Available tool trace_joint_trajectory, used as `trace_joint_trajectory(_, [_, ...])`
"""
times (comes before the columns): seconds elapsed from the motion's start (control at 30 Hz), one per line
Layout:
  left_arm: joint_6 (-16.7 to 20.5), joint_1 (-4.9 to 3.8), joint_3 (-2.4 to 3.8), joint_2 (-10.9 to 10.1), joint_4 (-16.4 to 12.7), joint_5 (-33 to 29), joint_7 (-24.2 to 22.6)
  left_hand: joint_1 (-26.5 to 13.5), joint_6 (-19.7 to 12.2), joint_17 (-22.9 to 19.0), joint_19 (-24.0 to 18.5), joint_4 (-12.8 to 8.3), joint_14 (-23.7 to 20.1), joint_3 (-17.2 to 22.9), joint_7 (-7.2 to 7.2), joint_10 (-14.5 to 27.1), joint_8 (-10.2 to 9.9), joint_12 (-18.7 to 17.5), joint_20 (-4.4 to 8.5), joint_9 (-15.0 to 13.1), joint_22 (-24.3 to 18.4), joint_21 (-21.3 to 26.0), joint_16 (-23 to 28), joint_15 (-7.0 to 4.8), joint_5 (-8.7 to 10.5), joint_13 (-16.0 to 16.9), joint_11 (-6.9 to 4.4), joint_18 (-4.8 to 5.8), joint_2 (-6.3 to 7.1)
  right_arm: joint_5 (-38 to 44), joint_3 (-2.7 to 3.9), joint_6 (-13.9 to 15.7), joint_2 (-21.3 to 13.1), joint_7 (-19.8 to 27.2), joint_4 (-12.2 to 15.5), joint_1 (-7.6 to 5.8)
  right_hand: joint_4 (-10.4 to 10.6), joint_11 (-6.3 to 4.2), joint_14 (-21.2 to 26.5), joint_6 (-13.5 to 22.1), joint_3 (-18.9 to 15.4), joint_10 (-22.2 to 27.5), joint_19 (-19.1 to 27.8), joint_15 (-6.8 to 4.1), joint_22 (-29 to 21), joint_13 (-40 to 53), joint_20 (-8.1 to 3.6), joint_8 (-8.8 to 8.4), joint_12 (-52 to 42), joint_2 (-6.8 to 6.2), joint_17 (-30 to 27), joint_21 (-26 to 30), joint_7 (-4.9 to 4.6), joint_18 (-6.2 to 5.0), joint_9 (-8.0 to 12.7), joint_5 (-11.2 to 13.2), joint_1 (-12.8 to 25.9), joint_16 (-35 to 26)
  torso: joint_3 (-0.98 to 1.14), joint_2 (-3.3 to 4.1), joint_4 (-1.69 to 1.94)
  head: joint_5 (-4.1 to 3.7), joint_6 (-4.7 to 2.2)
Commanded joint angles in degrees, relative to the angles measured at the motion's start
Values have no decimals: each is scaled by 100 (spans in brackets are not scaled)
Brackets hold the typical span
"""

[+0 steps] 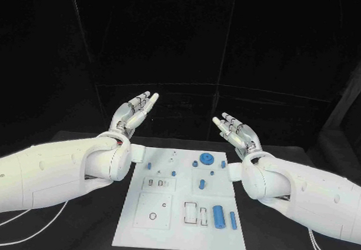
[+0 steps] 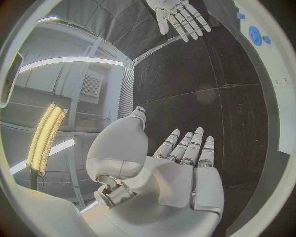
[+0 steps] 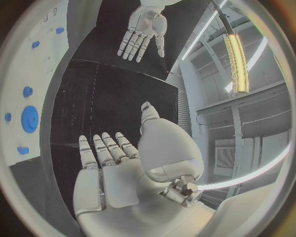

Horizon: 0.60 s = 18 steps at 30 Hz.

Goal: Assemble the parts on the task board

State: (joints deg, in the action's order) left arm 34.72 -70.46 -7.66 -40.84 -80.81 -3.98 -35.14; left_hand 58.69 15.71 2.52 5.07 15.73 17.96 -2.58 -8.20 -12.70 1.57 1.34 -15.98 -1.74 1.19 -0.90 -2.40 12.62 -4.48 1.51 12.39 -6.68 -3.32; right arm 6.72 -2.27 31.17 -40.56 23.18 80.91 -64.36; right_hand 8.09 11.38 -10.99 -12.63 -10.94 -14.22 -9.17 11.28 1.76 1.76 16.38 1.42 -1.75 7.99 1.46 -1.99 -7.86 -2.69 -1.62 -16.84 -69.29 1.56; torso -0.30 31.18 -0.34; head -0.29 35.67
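Observation:
The white task board [image 1: 137, 230] lies in the middle of the black table. On it are a large blue cylinder [image 1: 218, 216], a thinner blue peg [image 1: 233, 220], a blue gear [image 1: 206, 159] [image 3: 29, 119] [image 2: 255, 35] and several small blue pieces [image 1: 202, 182]. My left hand [image 1: 137, 112] [image 2: 179, 168] is raised above the board's far left corner, fingers straight and side by side, holding nothing. My right hand [image 1: 234, 130] [image 3: 123, 163] is raised above the far right corner, also flat and empty. Each wrist view shows the other hand [image 2: 179, 17] [image 3: 142, 32] across from it.
The board has rectangular recesses [image 1: 197, 213] and an oval hole [image 1: 153, 216] near its front. Black table [image 1: 280, 151] surface surrounds the board on both sides. White cables [image 1: 18, 232] run along the table's front left and front right.

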Motion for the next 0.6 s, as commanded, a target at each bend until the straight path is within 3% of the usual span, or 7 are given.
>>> trace_joint_trajectory(0.03, [-408,-17,-4,9,16,-152,-388,271,130,22,36,68,132,13,-672,-103,34,31,-94,-19,14,-45,-63,55,-51,18,76,-93,-64,559,-18,-882,48,-382,-103,-58,-772,402,-1480,-993,189,-1589,-1063,330,205,144,44,208,-320,-77,147,-393,-853,-322,-113,87,-1119,346,-2,-1,-1,2,0])
trace_joint_trajectory(0.1, [-408,-17,-4,9,16,-152,-388,280,145,26,42,66,151,16,-680,-123,36,34,-93,-21,16,-48,-72,61,-53,20,85,-89,-74,608,-28,-966,66,-420,-142,-77,-931,331,-2054,-1443,237,-2188,-1632,245,308,183,35,304,-451,-103,186,-624,-823,-420,-160,181,-1255,486,-2,-1,-1,2,0])
trace_joint_trajectory(0.2, [-408,-17,-4,9,16,-152,-388,308,190,35,56,58,201,21,-706,-183,42,41,-95,-26,21,-56,-98,76,-54,26,111,-76,-94,639,-34,-1019,77,-444,-166,-89,-1176,155,-3409,-2438,313,-3279,-2707,44,479,237,27,518,-712,-143,276,-1063,-722,-630,-254,350,-1444,830,-2,-1,-1,2,0])
trace_joint_trajectory(0.23, [-574,-16,-4,-198,23,-238,-306,323,220,40,64,53,231,23,-718,-224,46,46,-95,-28,23,-60,-112,84,-54,30,124,-69,-101,2085,-29,-476,-56,-448,-355,-96,-1242,107,-3618,-2700,333,-3438,-2883,-16,489,220,28,554,-738,-146,268,-1133,-685,-694,-263,382,-1476,871,-27,98,-17,-27,47])
trace_joint_trajectory(0.37, [-716,-18,-4,-282,-60,-278,-342,442,490,73,223,13,458,50,-836,-577,86,88,-103,-53,61,-124,-208,160,-51,59,249,-2,-191,2716,-27,-413,-94,-531,-376,-152,-1428,-46,-4204,-3552,409,-3942,-3295,-179,502,205,-19,685,-824,-134,270,-1297,-582,-796,-298,387,-1568,979,-35,176,1,-67,28])
trace_joint_trajectory(0.5, [-833,-20,-4,-363,-150,-299,-406,636,865,131,441,-97,932,82,-855,-1077,131,135,-103,-79,103,-207,-379,236,-50,91,303,80,-239,3546,-26,-412,-106,-664,-435,-245,-1579,-155,-4744,-3857,472,-4309,-3719,-333,497,180,-158,628,-726,-104,264,-1447,-485,-805,-239,423,-1556,992,-43,252,36,-102,31])
trace_joint_trajectory(0.6, [-919,-21,-4,-446,-242,-307,-447,798,1354,214,878,-224,1733,91,-860,-1742,189,203,-89,-109,181,-363,-619,188,-41,129,303,45,-238,4282,-26,-433,-121,-850,-473,-370,-1684,-247,-5237,-4064,493,-4602,-4115,-497,524,177,-328,567,-623,-91,286,-1616,-403,-792,-220,456,-1505,1021,-45,345,59,-123,-11])
